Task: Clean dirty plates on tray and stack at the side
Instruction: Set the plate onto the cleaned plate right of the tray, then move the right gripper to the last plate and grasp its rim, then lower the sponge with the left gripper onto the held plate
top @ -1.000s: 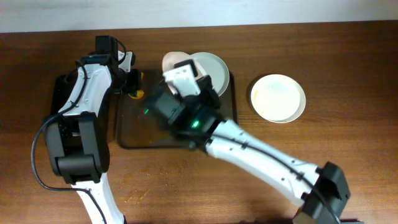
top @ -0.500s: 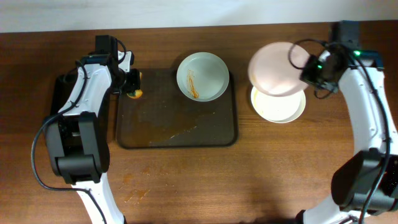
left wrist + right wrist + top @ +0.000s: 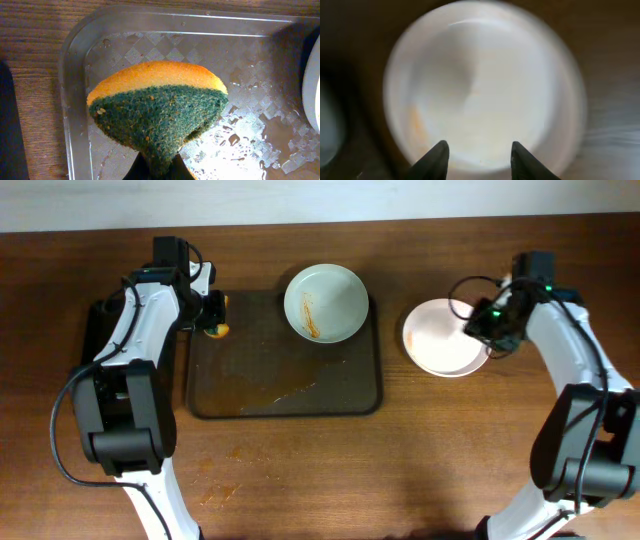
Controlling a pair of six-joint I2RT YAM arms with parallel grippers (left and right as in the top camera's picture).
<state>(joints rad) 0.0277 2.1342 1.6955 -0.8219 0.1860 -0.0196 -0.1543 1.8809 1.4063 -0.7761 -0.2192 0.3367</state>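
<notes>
One white plate [image 3: 325,303] with orange streaks sits in the far right corner of the brown tray [image 3: 285,395]. A stack of white plates [image 3: 440,340] lies on the table right of the tray. My right gripper [image 3: 487,327] is open just above the stack's right side. In the right wrist view, its fingers [image 3: 479,152] are spread over the blurred top plate [image 3: 480,85], which has a faint orange smear. My left gripper [image 3: 213,313] is shut on an orange and green sponge [image 3: 157,100] over the tray's far left corner [image 3: 75,60].
A narrow black tray [image 3: 95,330] lies left of the brown tray, under the left arm. Wet streaks and orange smears mark the brown tray's floor [image 3: 290,388]. The rim of the streaked plate [image 3: 312,90] shows at the right edge of the left wrist view.
The right arm carried a plate from the tray to the right, lowered it onto the stack and opened. The left arm and sponge have not moved.
</notes>
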